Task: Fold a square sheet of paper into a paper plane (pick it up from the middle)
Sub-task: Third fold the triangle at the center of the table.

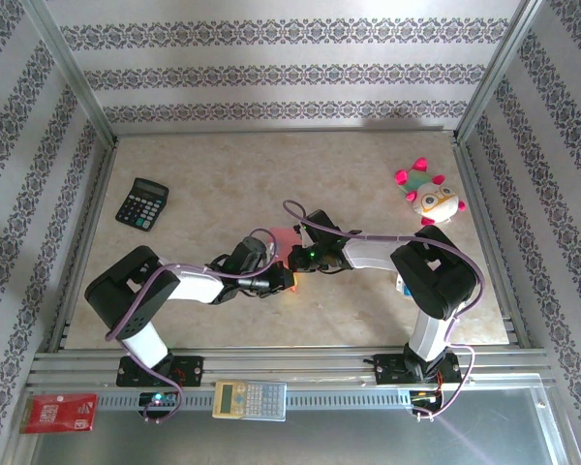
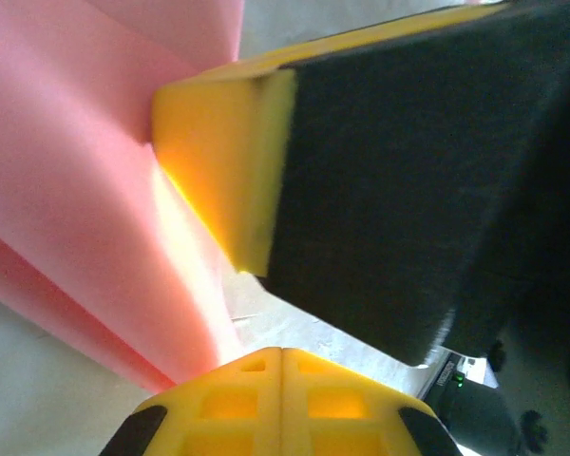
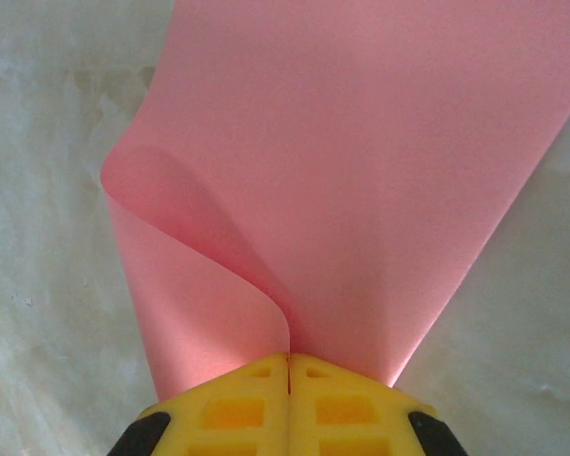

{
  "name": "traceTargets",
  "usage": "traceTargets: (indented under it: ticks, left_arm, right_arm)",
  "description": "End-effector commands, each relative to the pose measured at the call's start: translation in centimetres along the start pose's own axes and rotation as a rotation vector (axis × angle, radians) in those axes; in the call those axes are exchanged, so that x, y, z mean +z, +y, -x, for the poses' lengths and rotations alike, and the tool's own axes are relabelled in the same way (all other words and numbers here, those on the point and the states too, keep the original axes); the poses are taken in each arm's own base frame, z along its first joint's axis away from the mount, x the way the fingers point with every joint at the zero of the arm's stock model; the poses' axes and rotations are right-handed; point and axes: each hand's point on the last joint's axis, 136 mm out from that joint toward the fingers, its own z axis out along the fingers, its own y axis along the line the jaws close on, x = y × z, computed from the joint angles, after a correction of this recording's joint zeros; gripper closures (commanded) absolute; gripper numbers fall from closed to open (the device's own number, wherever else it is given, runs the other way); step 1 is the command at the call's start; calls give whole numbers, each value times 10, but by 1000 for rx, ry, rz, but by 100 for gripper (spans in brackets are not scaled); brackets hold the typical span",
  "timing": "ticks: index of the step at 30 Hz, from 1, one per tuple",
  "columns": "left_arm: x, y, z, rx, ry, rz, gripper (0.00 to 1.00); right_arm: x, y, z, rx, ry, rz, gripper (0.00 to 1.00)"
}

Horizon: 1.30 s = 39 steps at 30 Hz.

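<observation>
Pink paper between calculator and plush

walls: white, dark floral bands, far/left/right | table: beige marbled top | frame posts: metal, far corners | rail: slotted aluminium, near edge | light: bright, even

The paper ahead of the right hand is thin, smooth and matt, and it curls softly. That hand's fingers are yellow plastic, smooth with a faint sheen and moulded pockets. The left hand is made the same. Above the left hand, a black pad looks matt and finely grainy, like foam or rubber. The bench beneath the right hand is hard and mottled like stone, with a dull sheen. Far beyond the right hand lies a fuzzy cloth toy.
</observation>
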Motion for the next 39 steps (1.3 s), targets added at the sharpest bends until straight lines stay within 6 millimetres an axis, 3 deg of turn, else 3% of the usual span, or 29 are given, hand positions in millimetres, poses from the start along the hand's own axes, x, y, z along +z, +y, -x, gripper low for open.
traceTargets:
  ticks: [1, 29, 31, 39]
  left_arm:
    - [4, -8, 0, 29, 2, -17, 93]
    - [3, 43, -29, -23, 111, 169, 93]
    - [2, 41, -28, -14, 114, 170, 93]
    - [-5, -4, -7, 33, 41, 26, 87]
  right_arm:
    - [7, -31, -19, 31, 52, -96, 100]
    - [11, -37, -26, 41, 75, -109, 100]
    - [11, -37, -26, 40, 77, -110, 100]
    - [10, -37, -26, 39, 78, -111, 100]
